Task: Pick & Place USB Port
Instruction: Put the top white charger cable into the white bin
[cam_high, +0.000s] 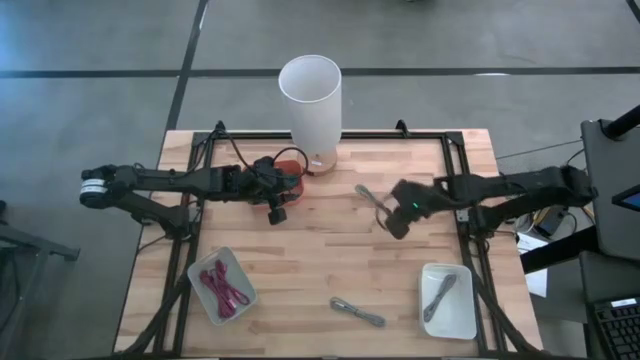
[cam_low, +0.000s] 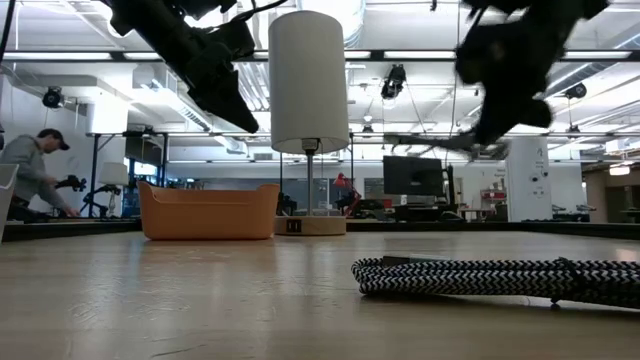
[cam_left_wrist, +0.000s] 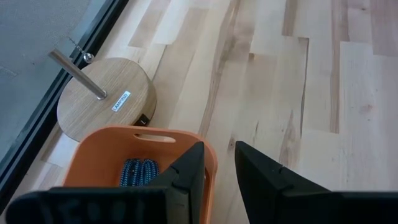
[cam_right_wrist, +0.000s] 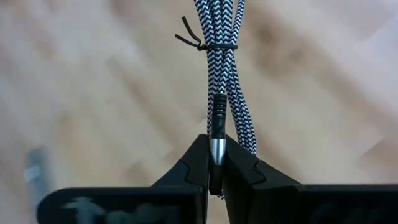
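My right gripper (cam_high: 393, 217) is over the middle of the table, shut on a black-and-white braided USB cable (cam_right_wrist: 219, 62) bundled with a twist tie (cam_right_wrist: 208, 45). In the low view this cable (cam_low: 440, 143) sticks out in the air. My left gripper (cam_left_wrist: 219, 167) hovers open and holds nothing, just above the near rim of an orange bin (cam_high: 291, 172). A blue cable (cam_left_wrist: 139, 172) lies in that bin. A second braided cable (cam_high: 357, 312) lies flat on the table near its near edge. My right gripper pinches the bundled cable at its plug end, on the silver-and-black connector (cam_right_wrist: 215, 148), between the two fingers. The fingers lie along the cable. The bundle is lifted clear of the table and sticks out roughly level beyond the fingertips (cam_low: 487, 128).
A lamp with a tall white shade (cam_high: 311, 96) stands on a round wooden base (cam_left_wrist: 104, 107) beside the bin at the far edge. A white tray with pink cables (cam_high: 222, 285) sits near left. A white tray with a grey cable (cam_high: 447, 298) sits near right.
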